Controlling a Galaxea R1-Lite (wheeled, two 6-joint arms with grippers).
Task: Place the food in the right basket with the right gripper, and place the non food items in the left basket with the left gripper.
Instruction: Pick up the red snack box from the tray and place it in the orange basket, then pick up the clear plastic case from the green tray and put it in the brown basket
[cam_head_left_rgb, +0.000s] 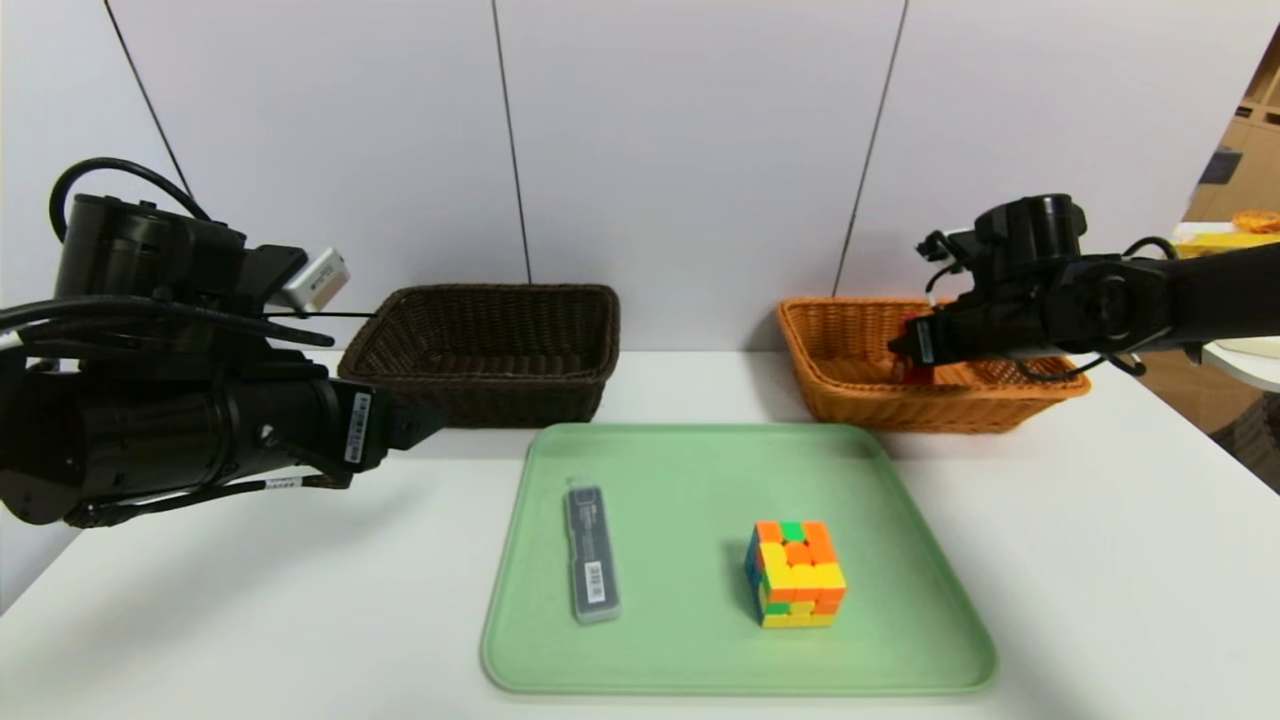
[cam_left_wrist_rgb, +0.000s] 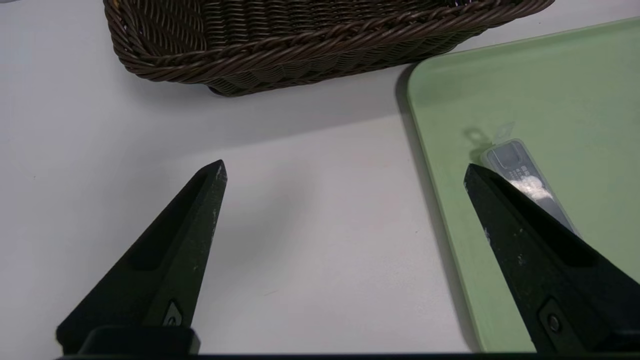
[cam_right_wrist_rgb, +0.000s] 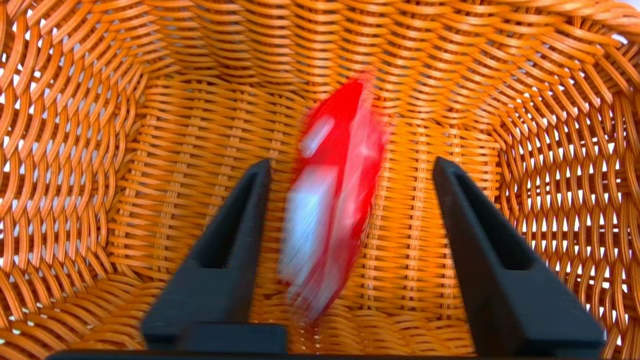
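Our right hand (cam_right_wrist_rgb: 352, 162) is spread over the red packet (cam_right_wrist_rgb: 335, 195), probably food, dropping into the orange basket (cam_head_left_rgb: 950, 393), two o'clock; left hand (cam_left_wrist_rgb: 345, 162), nine o'clock, spread, idle.

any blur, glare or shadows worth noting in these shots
right wrist view: red packet smeared by motion blur, basket weave crisp; left wrist view: white glare on grey case, dark shadow beside tray; head view: soft shadow under left arm
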